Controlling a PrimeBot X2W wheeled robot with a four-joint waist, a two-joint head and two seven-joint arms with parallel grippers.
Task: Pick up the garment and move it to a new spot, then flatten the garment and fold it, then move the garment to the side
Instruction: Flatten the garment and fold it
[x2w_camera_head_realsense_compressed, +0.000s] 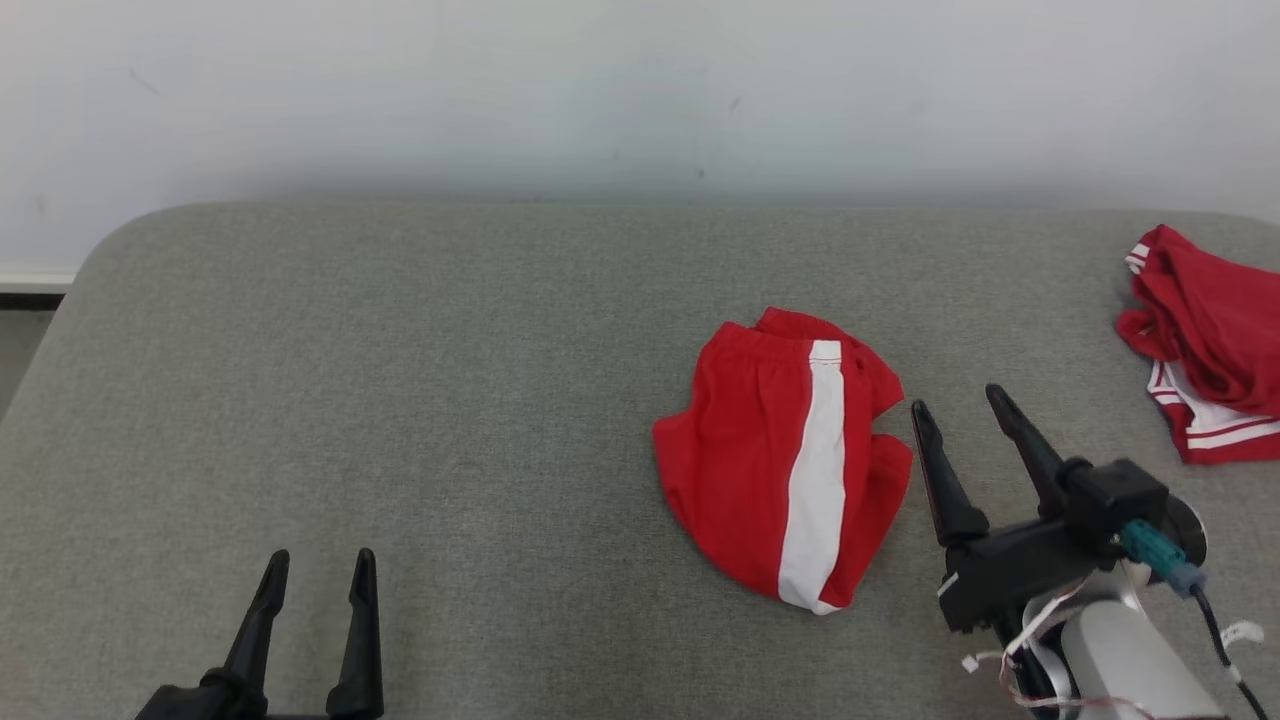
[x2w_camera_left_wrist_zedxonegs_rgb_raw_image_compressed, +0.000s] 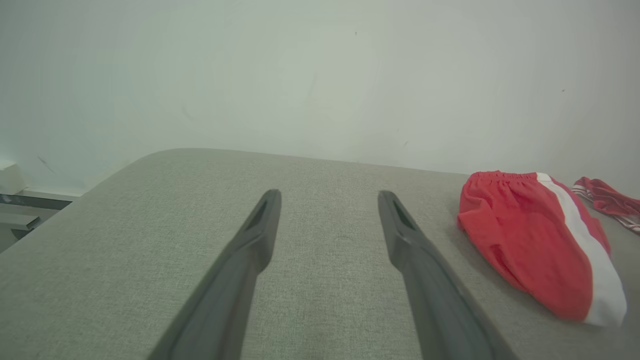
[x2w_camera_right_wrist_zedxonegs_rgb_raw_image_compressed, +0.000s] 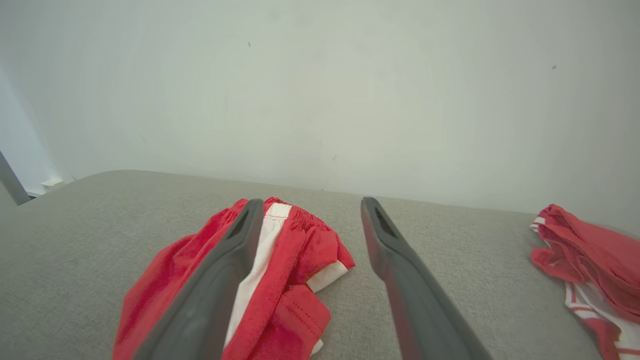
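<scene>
Red garment (x2w_camera_head_realsense_compressed: 770, 470) with a white side stripe lies bunched on the grey padded surface (x2w_camera_head_realsense_compressed: 450, 400), right of centre in the head view. Right gripper (x2w_camera_head_realsense_compressed: 955, 398) stands just beside the garment's right edge, jaws apart, nothing between them; whether its nearer finger touches the cloth cannot be told. In the right wrist view one finger overlaps the garment and the other is over bare surface. Left gripper (x2w_camera_head_realsense_compressed: 322, 554) sits at the lower left, well apart from the garment, jaws apart and holding nothing. A second red garment (x2w_camera_head_realsense_compressed: 1215, 340) with white trim lies crumpled at the surface's right edge, apart from the first
</scene>
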